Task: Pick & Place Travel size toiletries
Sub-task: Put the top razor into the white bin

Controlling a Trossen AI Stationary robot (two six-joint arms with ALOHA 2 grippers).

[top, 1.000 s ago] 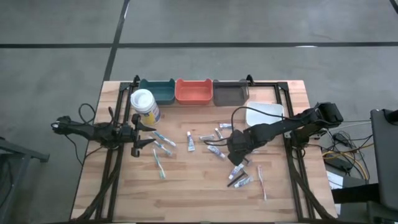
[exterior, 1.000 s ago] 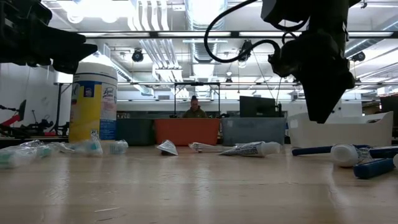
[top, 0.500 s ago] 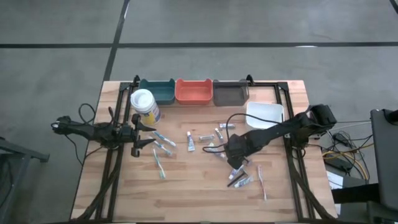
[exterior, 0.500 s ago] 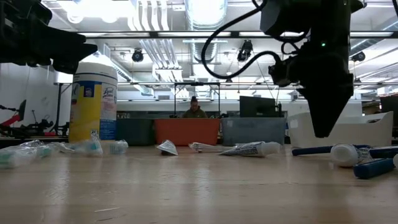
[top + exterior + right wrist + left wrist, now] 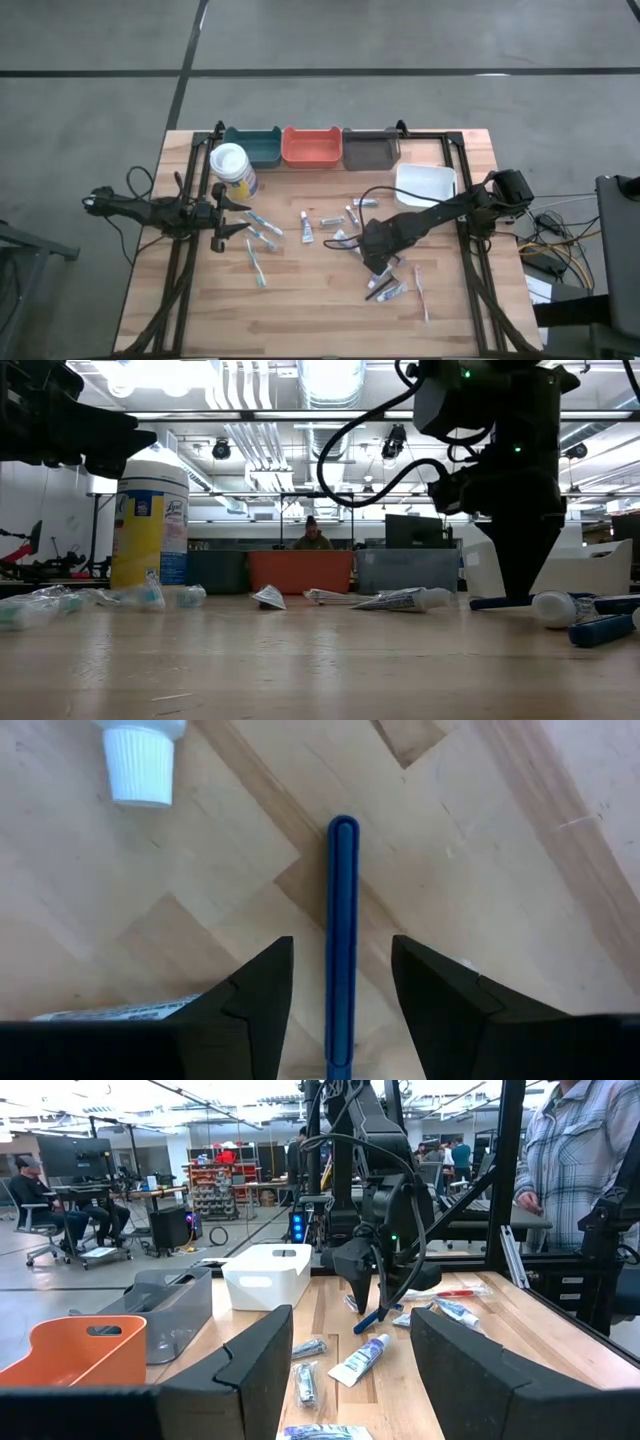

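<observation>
Toiletries: small tubes (image 5: 307, 232) and toothbrushes (image 5: 256, 262) lie scattered over the middle of the counter (image 5: 300, 310), none in a bin.
Wipes canister: tall tub (image 5: 149, 525) with a yellow label reading "Lysol", upright near the left gripper.
Bins: teal bin (image 5: 252, 146), orange bin (image 5: 311, 146) and grey bin (image 5: 370, 148) in a row at the far edge; white bin (image 5: 424, 184) nearer the right arm; nothing can be seen in them.
Right gripper: (image 5: 340, 982) low over the counter, fingers apart on either side of a blue razor (image 5: 342, 920), not clamped; a white-capped tube (image 5: 140, 760) lies close by.
Left gripper: (image 5: 232, 216) waits beside the canister, fingers wide apart, holding nothing.
Change: the right gripper has come down toward the razor and shifted slightly leftward; the left arm has stayed put.
</observation>
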